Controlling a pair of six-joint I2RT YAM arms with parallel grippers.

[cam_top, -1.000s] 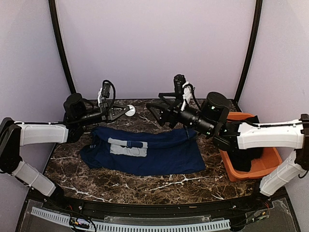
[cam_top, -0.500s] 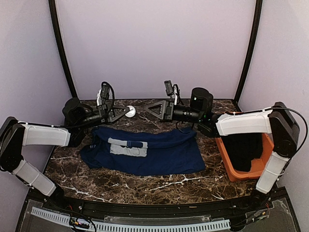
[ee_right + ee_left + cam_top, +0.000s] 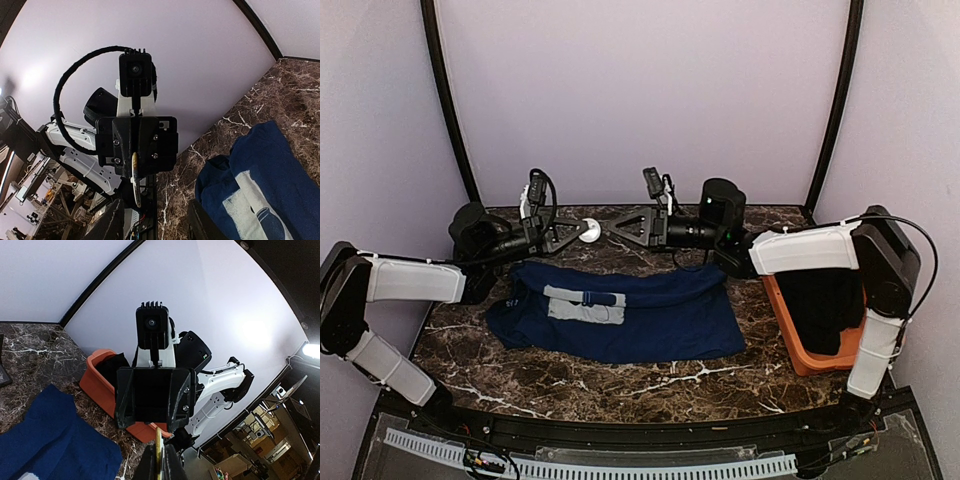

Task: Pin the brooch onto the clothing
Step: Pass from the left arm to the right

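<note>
The brooch [image 3: 590,231], a small white-backed disc, is held edge-on above the table's back edge by my left gripper [image 3: 576,235], which is shut on it. From the left wrist the brooch [image 3: 159,447] shows as a thin gold edge between the fingers. My right gripper [image 3: 617,227] faces it from the right, a short gap away, jaws open with nothing between them. In the right wrist view the brooch [image 3: 135,181] stands ahead, just off the left finger [image 3: 112,222]. The clothing [image 3: 630,312], a navy T-shirt with a grey print, lies flat below both grippers.
An orange bin [image 3: 798,352] holding a black garment [image 3: 825,300] stands at the right edge of the marble table [image 3: 620,385]. Lilac walls close in the back and sides, with black poles in the corners.
My right arm has turned and moved a little left and down until its gripper faces the brooch, and its jaws have narrowed. The left arm and the brooch have stayed put.
</note>
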